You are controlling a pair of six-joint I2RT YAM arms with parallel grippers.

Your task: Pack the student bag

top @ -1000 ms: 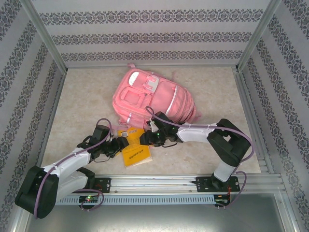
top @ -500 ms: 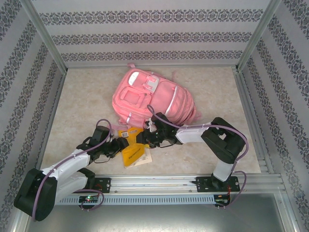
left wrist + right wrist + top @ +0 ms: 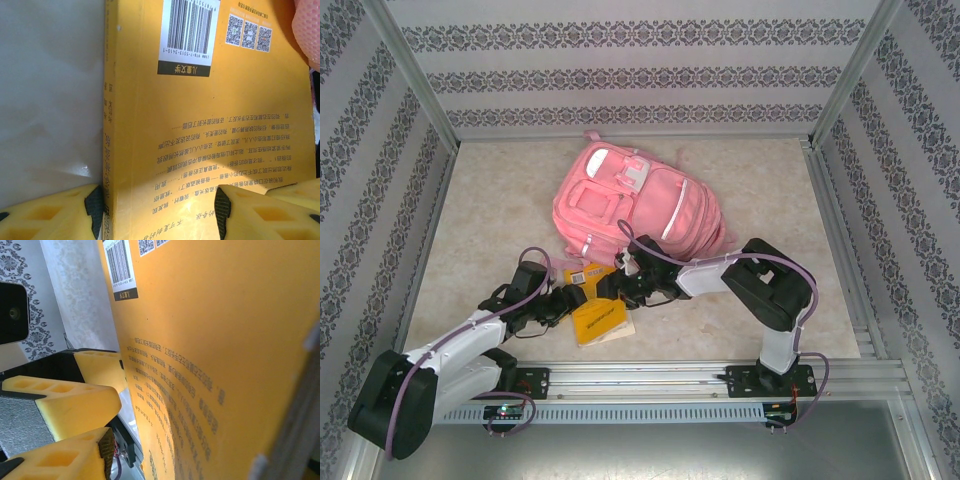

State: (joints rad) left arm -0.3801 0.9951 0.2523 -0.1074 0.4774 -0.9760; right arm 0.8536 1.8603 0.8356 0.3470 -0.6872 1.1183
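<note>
- task object: the large pink fabric backpack with a white reflective stripe point(image 3: 635, 205) lies flat, pockets up, on the pale marbled desk point(image 3: 490, 200), upper centre of the overhead view. no opening into its main compartment can be made out from this angle.
- item being handled: a yellow paperback book with a barcode label point(image 3: 600, 318) is just below the backpack's lower edge, centre of the overhead view. it is outside the backpack and between the two claws. its cover shows a bend in the right wrist view.
- left claw point(image 3: 568, 297): at the book's left side. in its own wrist view the two yellow fingers point(image 3: 50, 215) stand spread, one just beside the spine and the other over the back cover. no clamp on the book is evident.
- right claw point(image 3: 612, 287): at the book's upper right edge, on the side nearest the backpack. in its own wrist view one finger point(image 3: 55, 460) shows at lower left, apart from the cover. the other is hidden behind the book, but this claw is still partly open.
- progress, as a judgement: early. the book is not yet in the backpack, and no packed item can be confirmed.
- outstanding, as a judgement: secure the book, find or make an opening in the backpack, insert the book, then close up.
</note>
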